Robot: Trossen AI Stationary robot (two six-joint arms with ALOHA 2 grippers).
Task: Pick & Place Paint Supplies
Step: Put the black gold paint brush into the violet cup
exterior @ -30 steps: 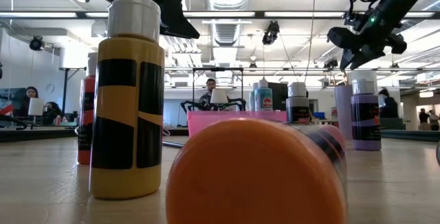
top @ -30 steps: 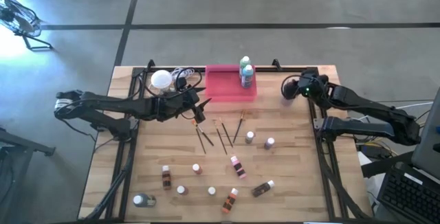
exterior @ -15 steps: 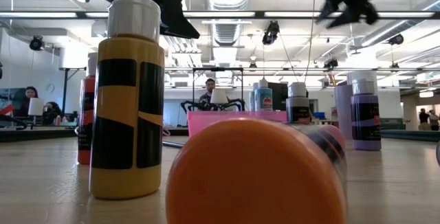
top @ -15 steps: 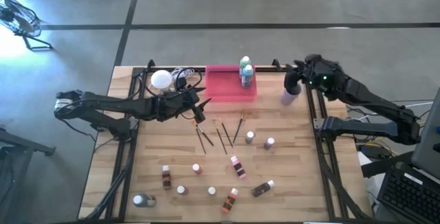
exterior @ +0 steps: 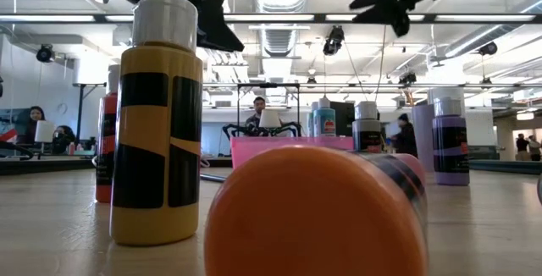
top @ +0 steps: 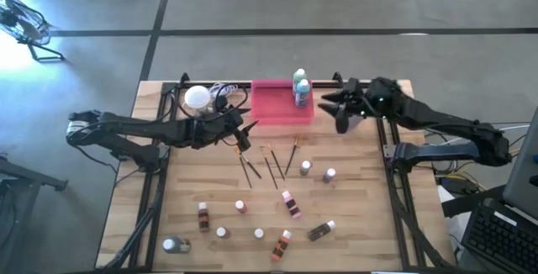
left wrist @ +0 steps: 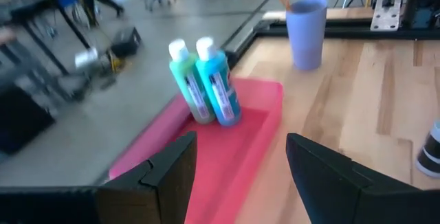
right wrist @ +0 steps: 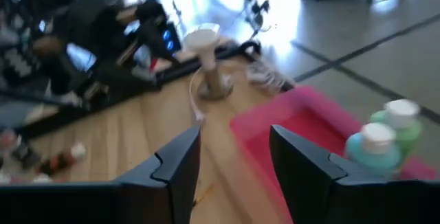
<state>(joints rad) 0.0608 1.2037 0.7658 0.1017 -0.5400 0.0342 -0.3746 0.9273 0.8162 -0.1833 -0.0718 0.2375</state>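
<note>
Green and blue bottles [top: 300, 87] stand upright in the far right corner of the pink tray [top: 277, 106]. Several thin paintbrushes [top: 269, 163] lie on the wood in front of the tray. Small white-capped bottles [top: 289, 202] are scattered nearer the front edge, some standing, some lying. My left gripper [top: 245, 131] hovers open beside the tray's near left corner, with nothing between its fingers [left wrist: 165, 176]. My right gripper [top: 326, 104] hangs open above the table just right of the tray, pointing toward it, and is empty in the right wrist view [right wrist: 234, 176].
A lilac cup [left wrist: 306, 35] with a brush handle sticking out stands right of the tray, under my right arm. The white globe lamp [top: 197, 97] and its cord lie at the far left. A yellow bottle [exterior: 157, 124] and a lying orange bottle [exterior: 313, 212] fill the low view.
My right gripper has risen from above the lilac cup and swung toward the table's left, to the pink tray's right end. It has tipped up from pointing steeply down to nearly level.
</note>
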